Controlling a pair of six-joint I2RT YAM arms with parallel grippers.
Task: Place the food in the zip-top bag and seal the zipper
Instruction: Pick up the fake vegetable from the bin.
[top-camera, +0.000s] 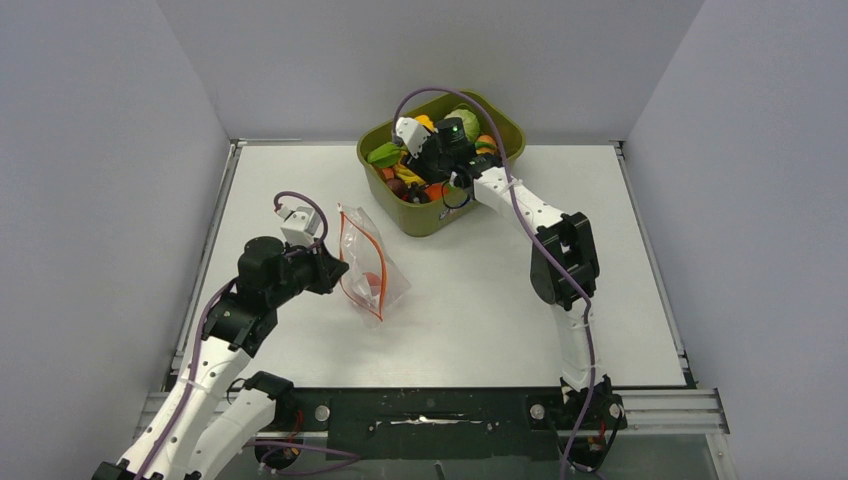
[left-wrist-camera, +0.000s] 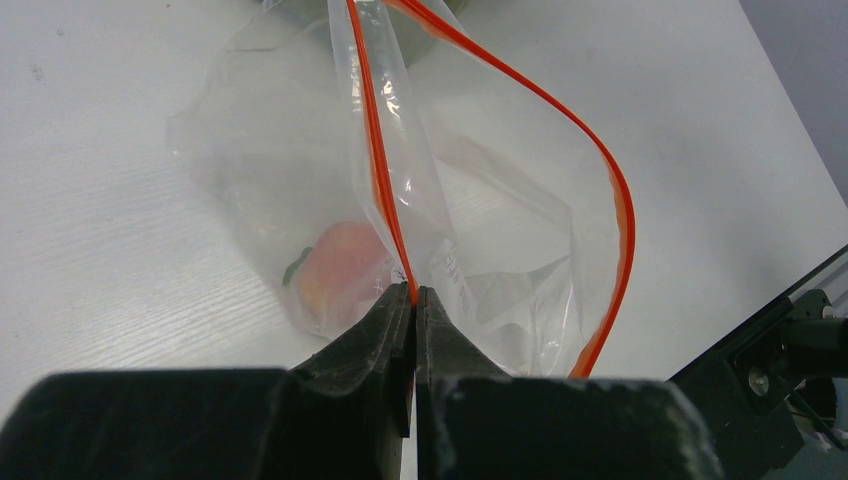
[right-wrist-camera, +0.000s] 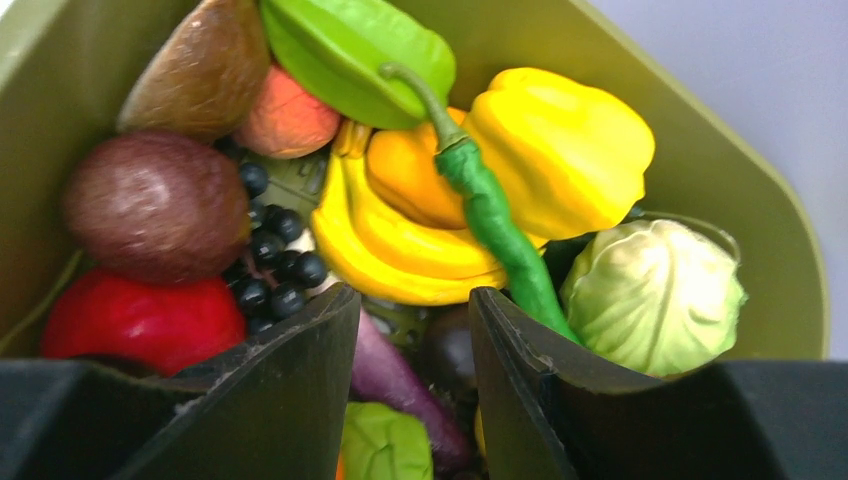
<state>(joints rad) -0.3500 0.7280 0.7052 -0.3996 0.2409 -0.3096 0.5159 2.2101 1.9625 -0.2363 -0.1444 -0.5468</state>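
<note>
The clear zip-top bag (top-camera: 372, 262) stands on the white table with its mouth gaping. My left gripper (left-wrist-camera: 414, 290) is shut on one side of the red-orange zipper (left-wrist-camera: 375, 150) and holds that edge up. A pink-red fruit (left-wrist-camera: 335, 265) lies inside the bag. My right gripper (right-wrist-camera: 415, 295) is down in the olive tub (top-camera: 432, 218), open, its fingers straddling a purple vegetable (right-wrist-camera: 390, 380) without clearly pinching it. Just beyond its tips lie a yellow pepper (right-wrist-camera: 570, 140), a long green pod (right-wrist-camera: 490, 215) and a pale-green cabbage (right-wrist-camera: 650, 295).
The tub also holds yellow bananas (right-wrist-camera: 400, 250), black grapes (right-wrist-camera: 275, 265), a red fruit (right-wrist-camera: 140, 320), brown fruits (right-wrist-camera: 155, 205) and a green leaf shape (right-wrist-camera: 350, 50). Grey walls enclose the table on three sides. A black rail (top-camera: 430, 410) runs along the near edge.
</note>
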